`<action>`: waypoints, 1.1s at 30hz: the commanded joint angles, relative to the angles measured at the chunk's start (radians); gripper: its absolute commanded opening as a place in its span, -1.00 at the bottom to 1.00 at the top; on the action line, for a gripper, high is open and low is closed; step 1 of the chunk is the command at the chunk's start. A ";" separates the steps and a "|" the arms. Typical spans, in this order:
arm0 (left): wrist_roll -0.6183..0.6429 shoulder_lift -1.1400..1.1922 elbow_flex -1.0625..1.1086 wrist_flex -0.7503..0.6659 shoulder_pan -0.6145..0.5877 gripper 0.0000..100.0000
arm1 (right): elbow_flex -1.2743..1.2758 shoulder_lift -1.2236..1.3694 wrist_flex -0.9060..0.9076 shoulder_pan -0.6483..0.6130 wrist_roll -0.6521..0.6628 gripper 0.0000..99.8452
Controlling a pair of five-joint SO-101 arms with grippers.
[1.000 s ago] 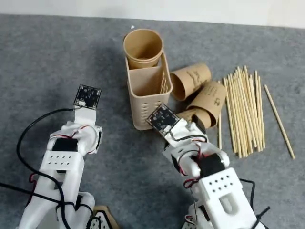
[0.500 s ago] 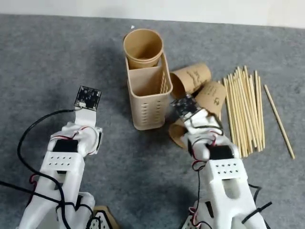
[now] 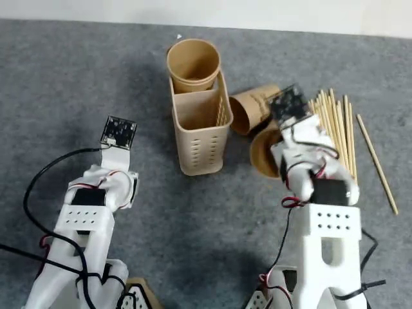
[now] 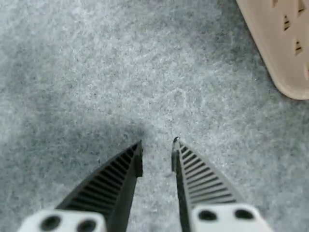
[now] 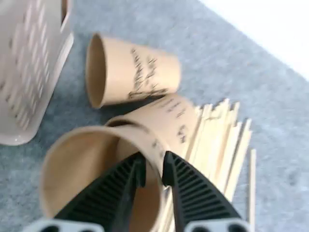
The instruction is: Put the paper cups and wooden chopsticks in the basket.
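Two nested upright cups (image 3: 193, 59) sat in the far compartment of the basket (image 3: 201, 145), which stood mid-table toward the far edge. Right gripper (image 5: 152, 166) pinched the tipped cup (image 5: 82, 169) by its rim, one finger inside, one outside, likely to lift it over; arm stretched forward beside the chopsticks (image 3: 331, 148) near the right edge. Left gripper (image 4: 157, 150) hovered over the table (image 4: 72, 72), fingers narrowly apart, empty

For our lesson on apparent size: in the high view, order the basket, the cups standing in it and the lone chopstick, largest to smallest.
1. basket
2. cups standing in it
3. lone chopstick, long but thinnest
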 commanded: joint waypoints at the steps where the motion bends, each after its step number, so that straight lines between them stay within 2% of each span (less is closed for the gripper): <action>1: 0.006 -0.016 -0.005 -0.015 -0.005 -0.76 | -0.214 0.004 0.125 0.010 0.005 -0.86; 10: 0.006 -0.016 0.031 -0.087 -0.007 -0.76 | -0.565 0.005 0.352 0.010 -0.052 -0.86; 14: 0.006 -0.016 0.033 -0.089 -0.007 -0.76 | -0.452 0.042 0.575 0.012 -0.048 -0.85; 16: 0.006 -0.016 0.033 -0.091 -0.007 -0.76 | -0.384 0.065 0.630 0.039 -0.037 -0.80; 21: 0.006 -0.016 0.033 -0.092 -0.007 -0.76 | -0.292 0.077 0.638 0.222 0.150 -0.66; 25: 0.006 -0.016 0.031 -0.092 -0.004 -0.76 | -0.199 0.071 0.700 0.214 0.333 -0.65; 28: 0.006 -0.016 0.028 -0.092 -0.004 -0.76 | -0.128 0.070 0.630 0.136 0.336 -0.65; 33: 0.006 -0.016 0.031 -0.092 -0.007 -0.76 | 0.099 0.071 0.185 0.048 0.296 -0.64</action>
